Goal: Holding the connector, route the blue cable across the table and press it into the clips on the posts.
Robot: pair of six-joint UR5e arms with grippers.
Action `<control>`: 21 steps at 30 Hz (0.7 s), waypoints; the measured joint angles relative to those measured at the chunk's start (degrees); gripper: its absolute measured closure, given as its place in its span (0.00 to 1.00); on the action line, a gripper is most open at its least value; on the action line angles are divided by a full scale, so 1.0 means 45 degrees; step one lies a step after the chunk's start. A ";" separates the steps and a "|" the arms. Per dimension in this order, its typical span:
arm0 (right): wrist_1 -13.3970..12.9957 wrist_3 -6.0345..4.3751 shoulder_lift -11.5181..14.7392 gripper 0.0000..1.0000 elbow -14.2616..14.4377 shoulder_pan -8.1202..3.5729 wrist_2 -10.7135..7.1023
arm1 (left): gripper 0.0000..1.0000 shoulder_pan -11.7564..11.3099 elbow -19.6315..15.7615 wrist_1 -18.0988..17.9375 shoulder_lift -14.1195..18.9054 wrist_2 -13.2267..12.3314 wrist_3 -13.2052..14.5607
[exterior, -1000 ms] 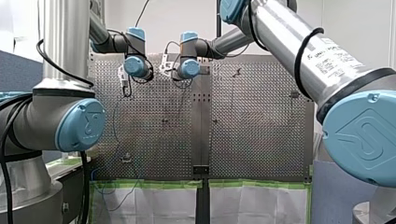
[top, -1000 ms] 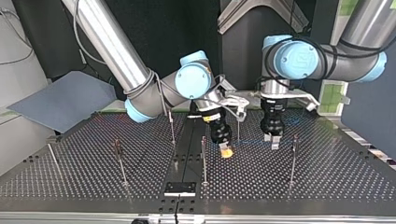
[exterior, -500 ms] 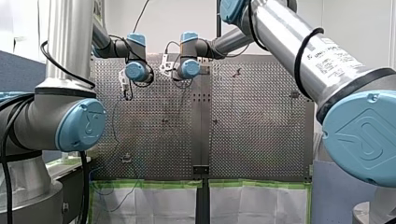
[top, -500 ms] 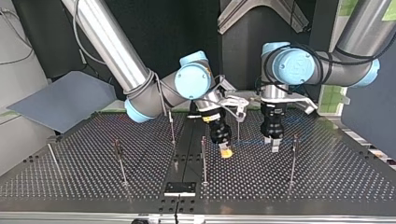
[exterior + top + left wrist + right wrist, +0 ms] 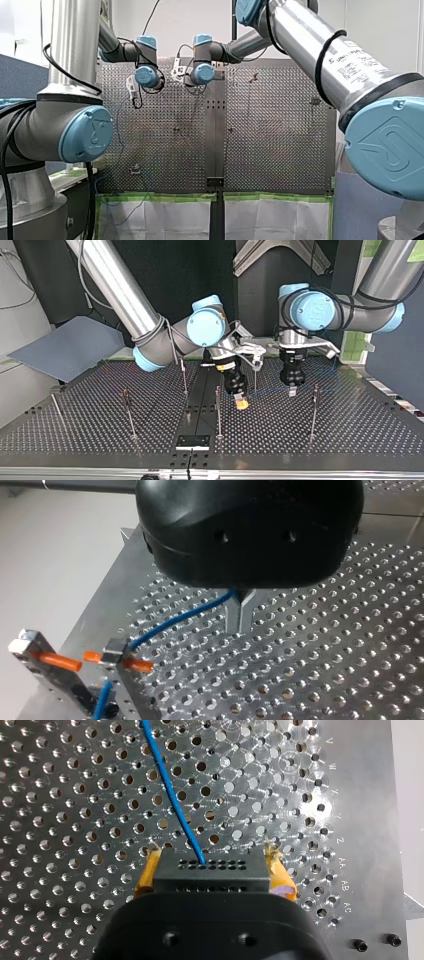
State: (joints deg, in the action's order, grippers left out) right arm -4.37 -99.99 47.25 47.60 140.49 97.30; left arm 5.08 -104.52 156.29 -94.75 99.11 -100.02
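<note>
Holding the connector (image 5: 207,872) clamped in our right gripper (image 5: 212,856), we see the blue cable (image 5: 172,795) running across to our left gripper (image 5: 240,622), closed on it, then on toward the table (image 5: 350,655) edge.

My left arm (image 5: 320,310) is coming in at the top view's right, its wrist holding the left tool (image 5: 292,391) pointing straight down, metal fingers (image 5: 233,620) pressing together on the blue cable (image 5: 172,795). My right arm (image 5: 115,285) is slanting in from the left, tilting the right tool (image 5: 242,403) downward just beside it, yellow pads (image 5: 147,872) clamping the connector (image 5: 215,870).
</note>
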 joint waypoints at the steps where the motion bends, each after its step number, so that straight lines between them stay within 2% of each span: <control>1: 0.0003 -0.0005 0.0000 1.00 0.0000 0.0002 0.0000 | 1.00 0.0010 -0.0004 0.0036 0.0000 0.0017 -0.0010; 11: 0.0149 -0.0063 -0.0017 1.00 0.0065 0.0035 0.0029 | 1.00 0.0130 -0.0326 0.0123 -0.0001 0.0296 -0.0023; 21: 0.0175 0.0013 -0.0020 1.00 0.0842 0.0007 0.0076 | 1.00 0.0392 -0.1384 -0.0881 -0.0009 0.0395 -0.0136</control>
State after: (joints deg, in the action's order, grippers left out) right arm -3.59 -99.93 47.16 51.39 140.52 97.65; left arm 6.84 -110.75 152.33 -94.80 100.89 -100.63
